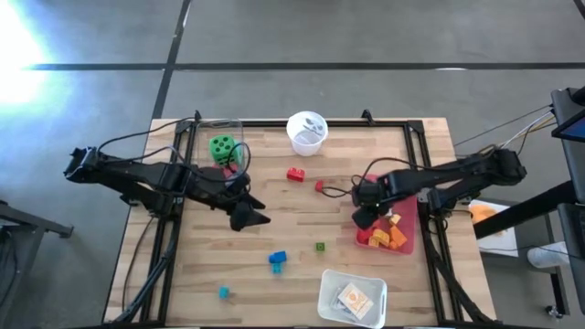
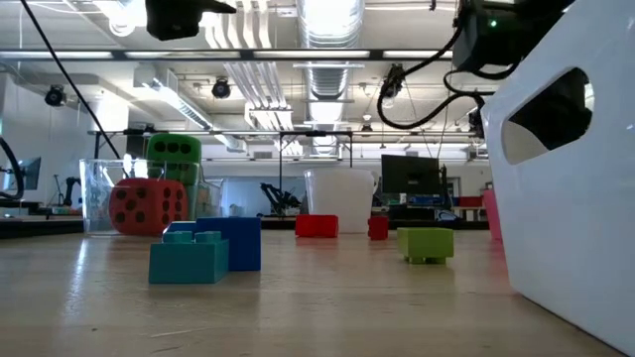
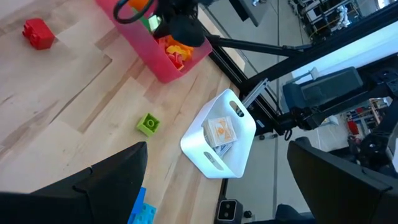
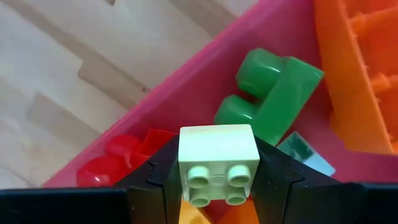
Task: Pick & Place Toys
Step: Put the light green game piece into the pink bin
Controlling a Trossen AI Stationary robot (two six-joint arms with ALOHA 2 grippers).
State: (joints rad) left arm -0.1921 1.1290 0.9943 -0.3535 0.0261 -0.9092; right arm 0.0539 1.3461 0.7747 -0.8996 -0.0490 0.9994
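Observation:
My right gripper point(image 1: 368, 216) point(image 4: 217, 186) hangs over the pink tray point(image 1: 408, 245) point(image 4: 186, 81) at the table's right, shut on a pale yellowish brick point(image 4: 217, 155). In the tray lie a green brick point(image 4: 270, 93), a red brick point(image 4: 118, 158) and orange bricks point(image 4: 360, 68). My left gripper point(image 1: 249, 217) point(image 3: 217, 149) waits open above the table's middle left. Loose on the wood rest a red brick point(image 1: 295, 174), a smaller red brick point(image 1: 320, 186), a green brick point(image 1: 321, 247), a blue brick point(image 1: 277, 260) and a teal brick point(image 1: 224, 292). A green die point(image 1: 222, 148) and a red die point(image 2: 147, 205) sit at the far left. My right gripper pinches the pale brick by two opposite side faces point(image 4: 183, 158) between its two fingers point(image 4: 152, 180). The fingers point down from above. The brick's studded face point(image 4: 214, 183) is turned toward the wrist camera. It hangs over the tray's inside, above the other bricks.
A white cup point(image 1: 307, 132) stands at the far middle. A white rectangular tray point(image 1: 352, 297) point(image 3: 217, 140) holding a card sits at the near edge. A clear box point(image 1: 219, 137) surrounds the dice. Black rails point(image 1: 420, 155) run along the table's sides.

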